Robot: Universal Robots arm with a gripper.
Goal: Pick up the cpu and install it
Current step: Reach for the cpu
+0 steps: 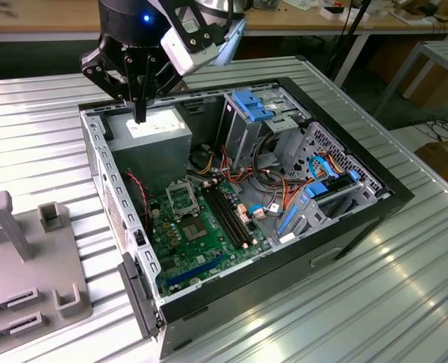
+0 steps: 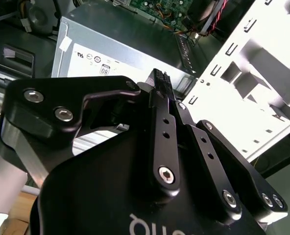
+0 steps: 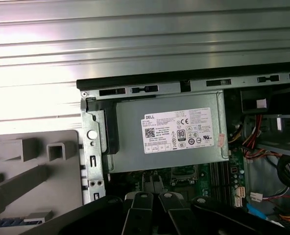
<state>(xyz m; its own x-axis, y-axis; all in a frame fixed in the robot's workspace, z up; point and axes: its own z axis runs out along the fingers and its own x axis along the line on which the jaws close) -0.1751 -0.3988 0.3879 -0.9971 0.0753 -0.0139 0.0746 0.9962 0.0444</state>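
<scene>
Nearest, the green motherboard (image 1: 201, 234) lies in the open computer case (image 1: 107, 178), its cpu socket (image 1: 180, 198) framed in metal. Behind it, the grey power supply (image 1: 152, 144) wears a white printed label (image 3: 180, 130). Over that hangs the gripper (image 1: 139, 115), fingers drawn together. No cpu sits pinched between them.

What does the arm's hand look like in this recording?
The hand is matte black, with flat linkage fingers pinned by silver hex bolts. There is white lettering on its body and a blue light glowing above. A white-and-silver block is mounted beside the wrist.
</scene>
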